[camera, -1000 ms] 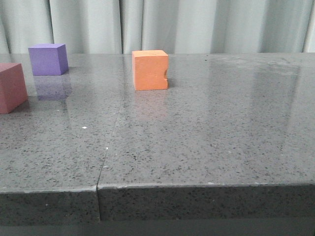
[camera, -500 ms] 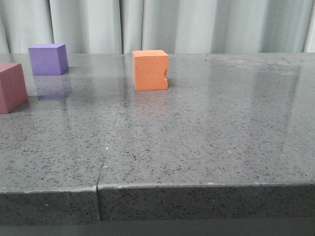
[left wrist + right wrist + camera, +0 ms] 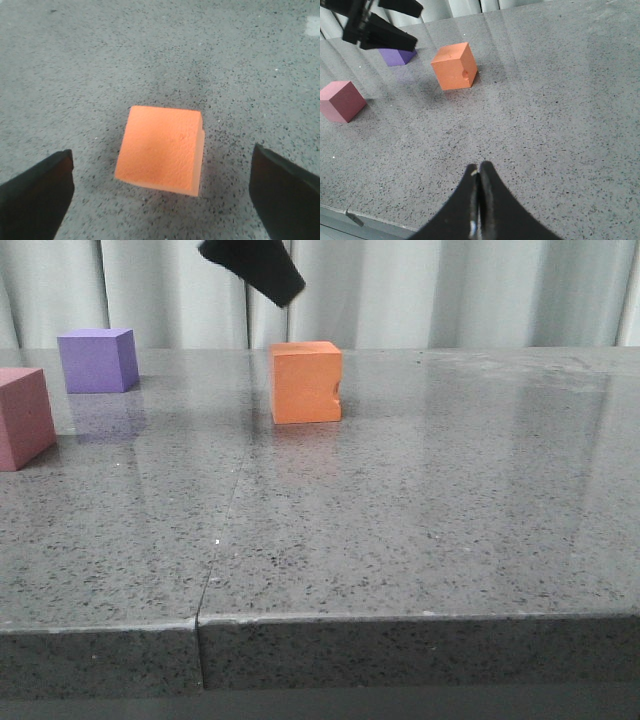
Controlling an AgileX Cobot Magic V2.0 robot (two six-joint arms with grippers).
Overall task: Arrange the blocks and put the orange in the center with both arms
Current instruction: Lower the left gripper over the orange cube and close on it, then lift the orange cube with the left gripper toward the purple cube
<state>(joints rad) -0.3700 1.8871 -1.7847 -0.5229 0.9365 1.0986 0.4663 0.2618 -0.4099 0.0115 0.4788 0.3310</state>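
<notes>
Front view first, and read it across: the pink cube (image 3: 22,418) sits at the far left edge of the table (image 3: 420,530), the purple cube (image 3: 97,360) lies a little behind it and to its right, and the orange cube (image 3: 306,382) stands apart further right, its notch on the right-hand edge. All three rest flat on the stone.

Your left gripper (image 3: 165,195) hangs above the orange cube and touches nothing. Its fingers (image 3: 37,192) are spread wide, well clear of both sides of the block, and they hold nothing. From the left wrist camera the cube looks slightly turned against the line between the fingers, so I would square the wrist to the block's faces before you descend; otherwise a pad is likely to meet a corner and spin it. Come straight down, with the block centred between the pads, and close on two flat faces, not the notched one. Foam should give a little, so a gentle squeeze ought to be enough.

Your right gripper (image 3: 479,200) is near the front of the table, well away from every block, fingers pressed together and empty. Keep it there until the left arm has its block, since both arms share the middle of the table.
</notes>
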